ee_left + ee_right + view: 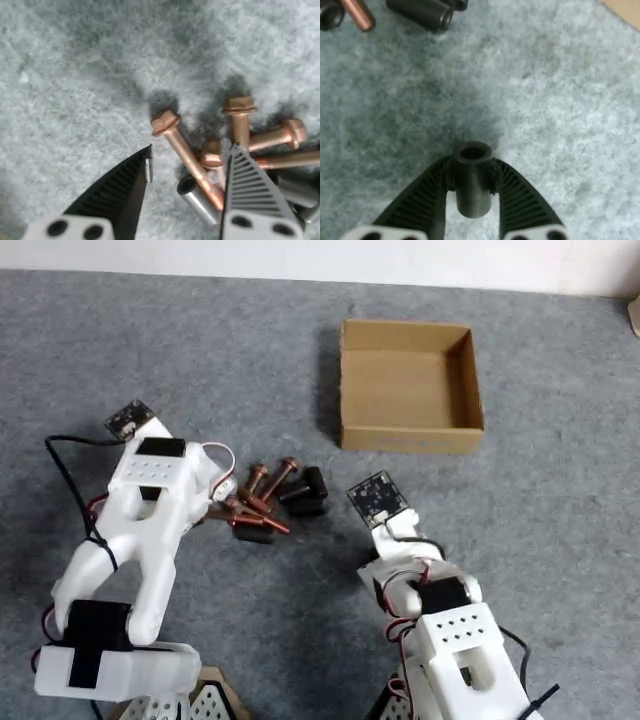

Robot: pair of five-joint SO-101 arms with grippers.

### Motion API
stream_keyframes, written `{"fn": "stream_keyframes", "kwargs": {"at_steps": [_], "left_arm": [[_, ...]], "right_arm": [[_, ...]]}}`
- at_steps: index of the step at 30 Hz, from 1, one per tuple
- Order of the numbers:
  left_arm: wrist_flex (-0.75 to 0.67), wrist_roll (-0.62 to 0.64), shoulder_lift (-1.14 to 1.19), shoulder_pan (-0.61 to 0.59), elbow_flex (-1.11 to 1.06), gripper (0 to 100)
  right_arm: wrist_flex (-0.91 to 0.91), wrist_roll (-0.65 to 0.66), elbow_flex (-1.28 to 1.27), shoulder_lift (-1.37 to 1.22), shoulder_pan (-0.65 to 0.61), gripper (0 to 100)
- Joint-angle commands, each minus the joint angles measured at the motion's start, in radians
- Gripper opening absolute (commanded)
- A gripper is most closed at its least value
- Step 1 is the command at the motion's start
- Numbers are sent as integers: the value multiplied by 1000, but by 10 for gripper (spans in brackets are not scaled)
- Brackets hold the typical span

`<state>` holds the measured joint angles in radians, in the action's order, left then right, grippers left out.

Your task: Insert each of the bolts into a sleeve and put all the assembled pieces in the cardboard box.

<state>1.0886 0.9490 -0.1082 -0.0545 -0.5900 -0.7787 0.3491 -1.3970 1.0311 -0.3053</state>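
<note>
Copper-coloured metal hex-head bolts (pixel 240 122) lie between parted jaws of the left gripper (pixel 192 149); the right gripper (pixel 471 162) grasps a black cylindrical sleeve (pixel 471 187).

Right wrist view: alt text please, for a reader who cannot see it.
The right gripper is shut on a black sleeve, open end toward the camera, above grey carpet. Farther off lie a second sleeve and the end of a copper bolt.

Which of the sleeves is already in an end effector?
The black sleeve gripped by the right end effector, bore open toward its wrist camera. The other sleeves lie loose on the grey carpet beside the copper bolts.
</note>
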Motion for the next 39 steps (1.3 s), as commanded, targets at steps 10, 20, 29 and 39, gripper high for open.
{"fn": "stream_keyframes", "kwargs": {"at_steps": [10,20,29,39], "left_arm": [[-61,-92,-2,116,102,231],[-84,-91,127,117,122,231],[-81,-91,344,113,262,231],[-78,-92,361,65,321,230]], "right_arm": [[27,11,8,10,10,5],[31,11,-15,12,7,5],[51,11,-22,12,7,5],[67,11,-31,12,7,5]]}}
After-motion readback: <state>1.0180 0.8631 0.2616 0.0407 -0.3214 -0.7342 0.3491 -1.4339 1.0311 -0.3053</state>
